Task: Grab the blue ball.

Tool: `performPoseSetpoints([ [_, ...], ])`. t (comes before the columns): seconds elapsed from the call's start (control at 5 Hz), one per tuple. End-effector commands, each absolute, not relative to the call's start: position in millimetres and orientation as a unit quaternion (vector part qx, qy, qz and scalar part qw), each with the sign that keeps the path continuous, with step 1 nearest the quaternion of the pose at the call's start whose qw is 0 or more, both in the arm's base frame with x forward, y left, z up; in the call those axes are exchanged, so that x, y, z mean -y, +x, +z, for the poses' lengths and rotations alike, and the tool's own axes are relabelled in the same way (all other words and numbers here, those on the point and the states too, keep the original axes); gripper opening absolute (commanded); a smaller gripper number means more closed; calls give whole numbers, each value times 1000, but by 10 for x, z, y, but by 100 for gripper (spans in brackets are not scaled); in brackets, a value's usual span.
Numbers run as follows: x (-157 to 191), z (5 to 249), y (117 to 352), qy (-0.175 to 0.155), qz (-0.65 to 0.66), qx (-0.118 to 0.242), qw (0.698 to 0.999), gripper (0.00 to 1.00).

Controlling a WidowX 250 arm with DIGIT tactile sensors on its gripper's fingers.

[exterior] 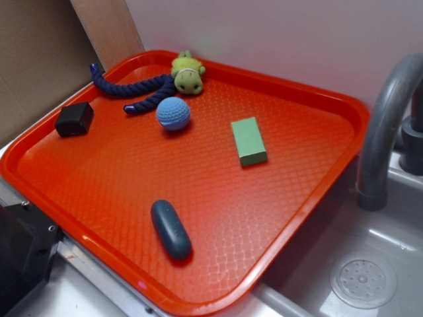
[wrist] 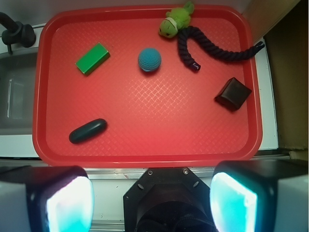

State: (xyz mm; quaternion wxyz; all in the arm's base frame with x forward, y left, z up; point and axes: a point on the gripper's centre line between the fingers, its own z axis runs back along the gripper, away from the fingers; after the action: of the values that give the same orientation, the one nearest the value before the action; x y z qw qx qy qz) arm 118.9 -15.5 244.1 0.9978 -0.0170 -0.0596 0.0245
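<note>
The blue ball (exterior: 173, 113) (wrist: 149, 59), a small light-blue knitted sphere, rests on the red tray (exterior: 291, 198) (wrist: 145, 140) toward its far side, close to the navy rope. In the wrist view my gripper (wrist: 152, 198) hangs high above the tray's near edge, open, its two pale pads (wrist: 70, 205) wide apart with nothing between them. The ball lies well ahead of the gripper, near the middle of the view. No part of the gripper shows in the exterior view.
On the tray also lie a green plush toy (exterior: 187, 71) with a navy rope (exterior: 129, 89), a green block (exterior: 248, 140), a dark blue-grey capsule (exterior: 170, 229) and a black box (exterior: 74, 119). A grey faucet (exterior: 386, 125) and sink (exterior: 363, 281) stand to the right.
</note>
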Motion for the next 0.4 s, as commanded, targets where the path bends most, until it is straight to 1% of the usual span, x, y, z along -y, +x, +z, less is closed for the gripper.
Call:
performPoseSetpoints([
  [0.0,155,2441,1189,-17,25,60,998,100],
  [0.2,-78,1961,1689,-71,150,93,982,100],
])
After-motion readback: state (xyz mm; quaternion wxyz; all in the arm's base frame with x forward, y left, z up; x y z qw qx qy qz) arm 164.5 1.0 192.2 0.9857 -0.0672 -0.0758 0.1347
